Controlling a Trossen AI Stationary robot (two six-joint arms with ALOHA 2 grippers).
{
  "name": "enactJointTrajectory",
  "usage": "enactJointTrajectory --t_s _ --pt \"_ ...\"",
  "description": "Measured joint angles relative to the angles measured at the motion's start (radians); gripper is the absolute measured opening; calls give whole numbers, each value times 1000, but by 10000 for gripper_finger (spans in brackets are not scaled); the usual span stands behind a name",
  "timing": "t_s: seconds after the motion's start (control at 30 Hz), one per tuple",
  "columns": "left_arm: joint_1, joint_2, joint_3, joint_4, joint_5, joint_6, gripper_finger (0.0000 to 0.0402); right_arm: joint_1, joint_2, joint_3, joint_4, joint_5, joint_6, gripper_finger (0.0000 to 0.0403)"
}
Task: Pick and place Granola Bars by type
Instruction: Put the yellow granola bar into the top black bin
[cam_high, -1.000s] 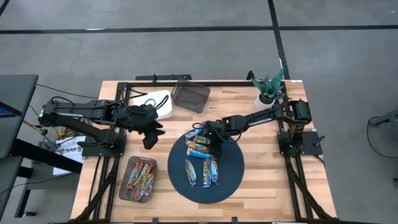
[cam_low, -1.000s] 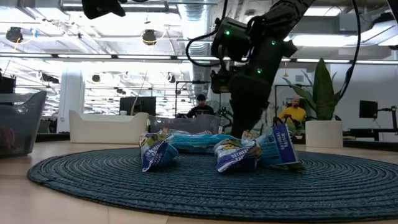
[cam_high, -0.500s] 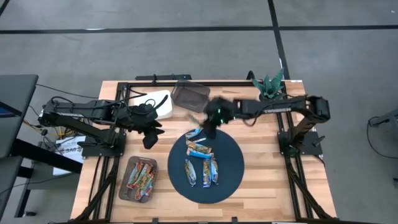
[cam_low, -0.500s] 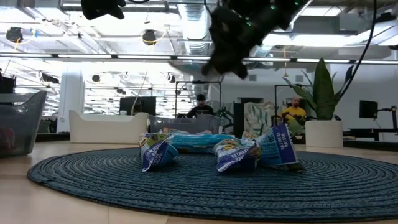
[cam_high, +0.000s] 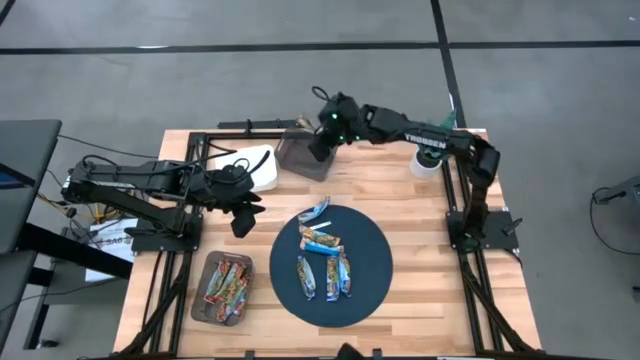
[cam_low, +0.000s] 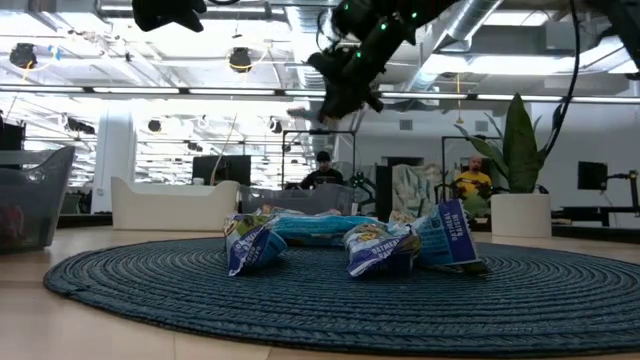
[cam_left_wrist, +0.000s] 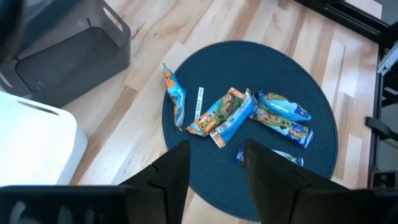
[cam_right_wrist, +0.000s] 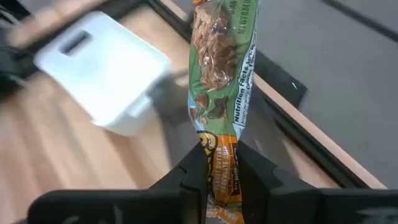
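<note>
One bar, in a green and orange wrapper, was clamped by its lower end between the fingers of the right gripper; the rest of the bar stood out beyond the fingertips. A second before, this gripper had been down on the mat among the loose bars; half a second before, it had been crossing the mat's far edge. It was now held high over the grey bin at the far side of the table, with the arm stretched across from its base on the right. In the low view the gripper hung well above the mat, clear of everything on it.

The change indicated that the pick was complete and the carry nearly so. Release into the grey bin was judged to be the next step, provided that bin was the one assigned to this type.

About seven bars lay on the mat, mostly blue-wrapped, several touching or overlapping, one at the far rim. The clear tray at the near left held several red and orange bars. The white bin stood just beside the grey one.

The left gripper waited above the table left of the mat, its fingers apart and holding nothing.
</note>
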Motion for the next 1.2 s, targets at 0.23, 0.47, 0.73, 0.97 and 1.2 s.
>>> enactJointTrajectory --t_s 0.23,0.47,0.73,0.97,1.2 --pt "0 0 0 -1 -12 -5 141 -27 35 26 -54 -185 -31 68" --pt "0 0 0 -1 -29 -6 141 -22 35 26 -56 -106 -79 145" --pt "0 0 0 -1 -30 -6 141 3 26 25 -153 -205 -83 207" --pt "0 0 0 -3 -31 -4 141 150 -11 27 -363 -235 -281 213" --pt "0 0 0 -5 -35 2 141 266 -15 -4 -375 -161 -531 201"
